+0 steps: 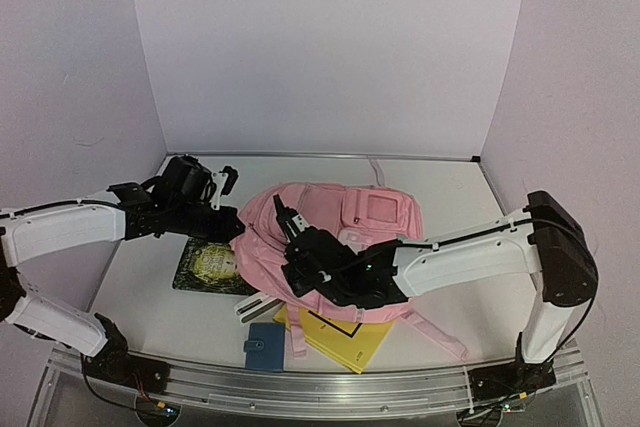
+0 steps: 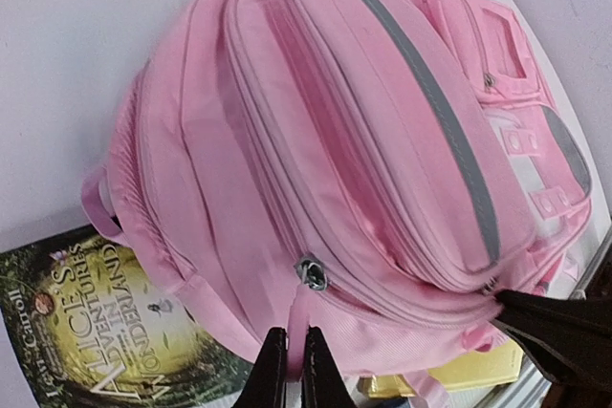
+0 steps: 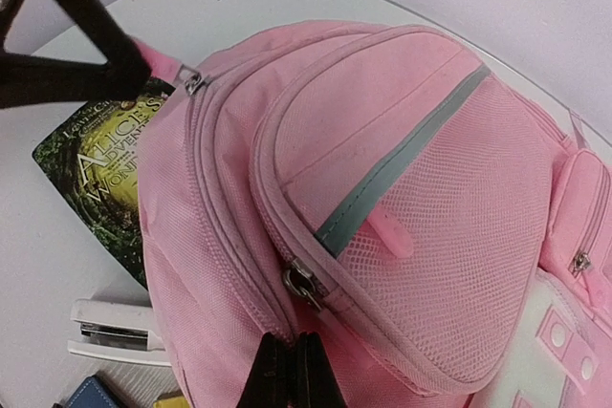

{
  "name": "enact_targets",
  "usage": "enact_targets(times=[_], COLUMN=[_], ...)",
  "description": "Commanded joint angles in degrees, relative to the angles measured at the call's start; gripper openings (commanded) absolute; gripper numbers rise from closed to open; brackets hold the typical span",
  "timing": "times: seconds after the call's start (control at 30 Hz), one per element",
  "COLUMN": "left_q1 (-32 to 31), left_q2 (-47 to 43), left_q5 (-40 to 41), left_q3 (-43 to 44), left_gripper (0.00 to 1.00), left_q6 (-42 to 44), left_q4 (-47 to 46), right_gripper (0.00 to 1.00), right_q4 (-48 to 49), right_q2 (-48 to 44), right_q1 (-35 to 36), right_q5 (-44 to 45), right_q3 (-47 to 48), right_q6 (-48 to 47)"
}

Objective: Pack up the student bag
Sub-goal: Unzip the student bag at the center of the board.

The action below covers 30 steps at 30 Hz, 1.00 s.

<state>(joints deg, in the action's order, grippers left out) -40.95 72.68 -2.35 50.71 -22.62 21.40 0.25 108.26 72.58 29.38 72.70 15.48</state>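
The student bag [image 1: 350, 232] is a pink backpack lying in the middle of the table, also seen in the left wrist view [image 2: 335, 140] and the right wrist view [image 3: 402, 179]. My left gripper [image 2: 290, 360] is shut on the pink pull tab [image 2: 298, 317] of a metal zipper slider [image 2: 311, 274] at the bag's left end; in the top view the gripper [image 1: 237, 225] is at the bag's left edge. My right gripper [image 3: 292, 360] is shut on the bag's fabric just below another zipper slider [image 3: 304, 284]; from above it [image 1: 283, 212] lies over the bag's top.
An Alice in Wonderland book [image 1: 208, 265] lies partly under the bag's left end. A white stapler [image 1: 262, 305], a small blue case [image 1: 264, 347] and a yellow notebook [image 1: 345, 337] lie at the bag's near side. Pink straps [image 1: 435, 332] trail toward the front rail.
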Motion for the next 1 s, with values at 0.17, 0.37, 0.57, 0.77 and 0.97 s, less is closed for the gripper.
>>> enact_targets(times=[0.17,0.37,0.57,0.77,0.97], left_q1=[8.2,8.1,7.7,7.4,7.2], left_q2=[10.0,8.8,3.5,-1.1,-2.9], left_q5=[6.1,-6.8,-18.1,-19.6,-20.8], left_q3=[7.7,5.7,0.4,-1.3,-1.2], left_gripper=[0.00,0.00,0.00,0.00,0.00], left_q6=[6.8,8.0,7.9,6.7,5.7], left_q4=[-9.7,-13.2,-15.6,-15.9,-15.6], right_gripper=[0.00,0.04,0.45,0.71,0.86], right_q4=[-4.4,-4.2,-4.8,-6.7,-9.1], right_q2=[-7.4,-10.0,-9.0,-5.1,1.1], right_q1=[-1.1,-1.0,-1.0,-1.0,-1.0], right_q5=[2.6,1.9,-0.4,-2.5,-0.1], right_q3=[-5.8,-5.0,-0.2,6.7,13.0], right_q6=[2.4,3.1,3.0,3.3,3.9])
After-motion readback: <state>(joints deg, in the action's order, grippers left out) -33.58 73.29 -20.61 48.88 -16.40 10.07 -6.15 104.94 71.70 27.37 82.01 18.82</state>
